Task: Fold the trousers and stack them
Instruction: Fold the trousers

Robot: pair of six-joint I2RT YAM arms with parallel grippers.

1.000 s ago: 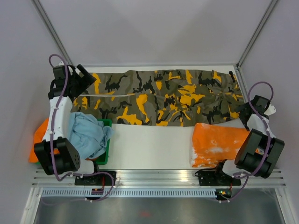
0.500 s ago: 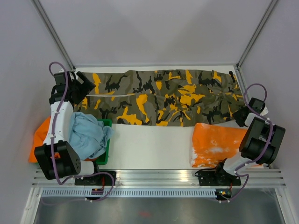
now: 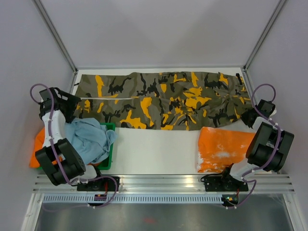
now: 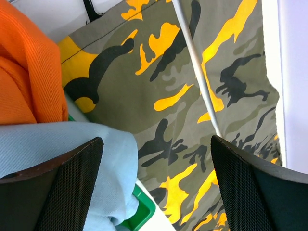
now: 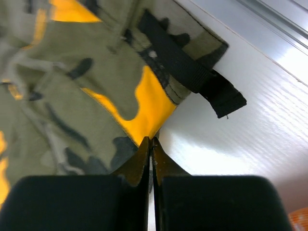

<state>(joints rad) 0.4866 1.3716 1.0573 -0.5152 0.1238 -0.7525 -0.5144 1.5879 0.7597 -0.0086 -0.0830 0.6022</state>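
Observation:
The camouflage trousers (image 3: 163,98) lie spread flat across the far half of the table, legs to the left and waist to the right. My right gripper (image 3: 250,117) is at their near right corner. In the right wrist view its tips (image 5: 152,139) are shut on the edge of a yellow patch of the trousers (image 5: 72,96), beside a black strap (image 5: 192,72). My left gripper (image 3: 67,103) hovers open at the left end. The left wrist view shows its jaws (image 4: 155,144) wide apart above the trousers (image 4: 192,96), holding nothing.
A green bin (image 3: 109,144) at the near left holds a light blue cloth (image 3: 89,139), with an orange cloth (image 3: 41,142) beside it. A folded orange and white garment (image 3: 221,147) lies near the right arm. The booth's walls close in on both sides.
The right gripper has closed on the trousers' near right corner. The left arm has pulled back from the far left corner toward the left edge, still open.

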